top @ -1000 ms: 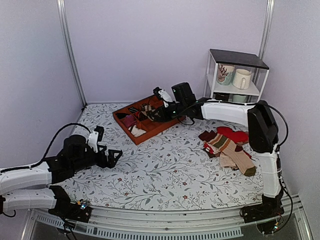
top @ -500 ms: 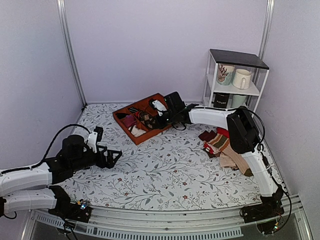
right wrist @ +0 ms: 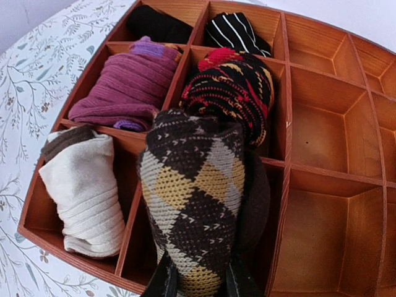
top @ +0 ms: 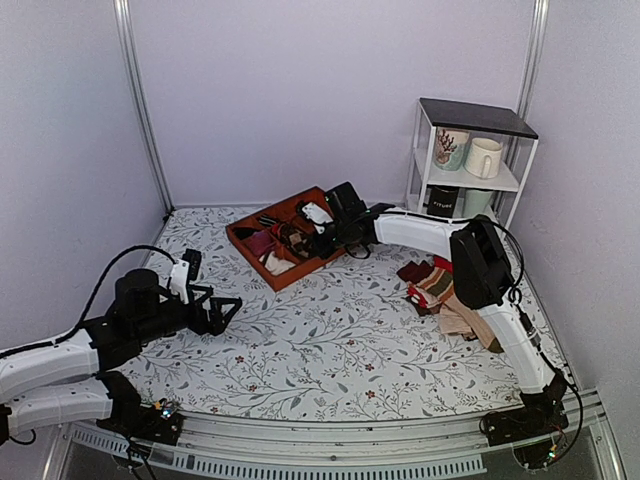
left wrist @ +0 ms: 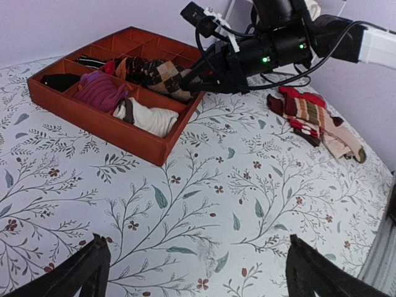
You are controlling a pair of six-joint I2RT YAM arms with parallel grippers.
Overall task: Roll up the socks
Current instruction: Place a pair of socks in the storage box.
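The argyle socks are rolled into a dark brown, tan and grey bundle. My right gripper is shut on the bundle and holds it over a front compartment of the orange-brown divided tray. The bundle's far end rests against a black, red and yellow bundle. In the top view the right gripper reaches over the tray. The left wrist view shows the socks in the tray. My left gripper is open and empty, low over the tablecloth, well clear of the tray.
The tray also holds a maroon bundle, a white bundle and a black striped one. A pile of red, striped and beige socks lies at the right. A white shelf with mugs stands at the back right.
My right gripper has moved lower over the tray with the argyle bundle. My left arm has barely moved.
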